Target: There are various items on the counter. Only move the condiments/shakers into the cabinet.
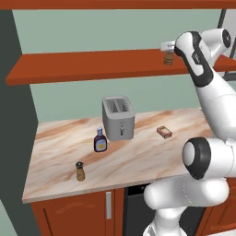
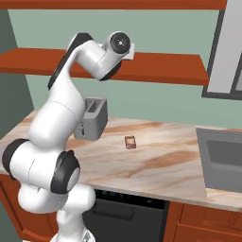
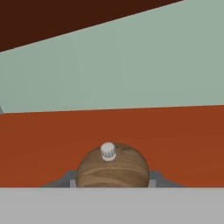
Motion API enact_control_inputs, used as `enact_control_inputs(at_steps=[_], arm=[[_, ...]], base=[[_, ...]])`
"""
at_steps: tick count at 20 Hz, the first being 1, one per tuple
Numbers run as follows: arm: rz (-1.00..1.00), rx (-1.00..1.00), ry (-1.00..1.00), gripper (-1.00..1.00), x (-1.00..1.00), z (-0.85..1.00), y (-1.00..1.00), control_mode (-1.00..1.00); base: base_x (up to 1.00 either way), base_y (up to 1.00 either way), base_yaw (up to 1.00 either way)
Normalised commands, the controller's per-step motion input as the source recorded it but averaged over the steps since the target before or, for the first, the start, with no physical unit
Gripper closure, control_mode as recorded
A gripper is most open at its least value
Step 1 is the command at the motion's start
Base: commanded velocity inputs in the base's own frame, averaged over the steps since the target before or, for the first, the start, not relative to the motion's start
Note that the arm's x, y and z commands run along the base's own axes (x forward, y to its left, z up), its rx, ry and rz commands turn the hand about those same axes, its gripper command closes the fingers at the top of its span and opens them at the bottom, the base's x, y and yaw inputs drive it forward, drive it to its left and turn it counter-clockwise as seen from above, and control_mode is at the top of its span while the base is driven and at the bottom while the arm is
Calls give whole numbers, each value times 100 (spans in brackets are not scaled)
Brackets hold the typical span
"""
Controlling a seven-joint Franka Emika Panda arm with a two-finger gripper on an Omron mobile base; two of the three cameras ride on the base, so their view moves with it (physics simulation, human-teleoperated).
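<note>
Gripping wooden mill (image 3: 113,169), sauce bottle (image 1: 100,141) yellow-labelled, unreadable

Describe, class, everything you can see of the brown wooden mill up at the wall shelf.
The brown mill is turned wood with visible grain, rounded at the top, with a small white knob on its crown. It stands upright on the red-brown shelf, near its right end beside the arm's hand. The gripper is shut on it, a grey finger pressing each side. Its lower body is hidden in the hand view and small in the left base view.
</note>
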Motion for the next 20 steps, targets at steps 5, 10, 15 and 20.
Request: enact_control_inputs(at_steps=[5, 10, 15, 20], arm=[[0, 0, 0, 100, 52, -13, 4, -100], [0, -3, 5, 100, 36, -32, 0, -100], [0, -2, 4, 100, 34, -25, 2, -100], [0, 0, 0, 100, 28, -8, 2, -100]], base=[[0, 0, 0], [0, 0, 0], [0, 0, 0], [0, 0, 0]])
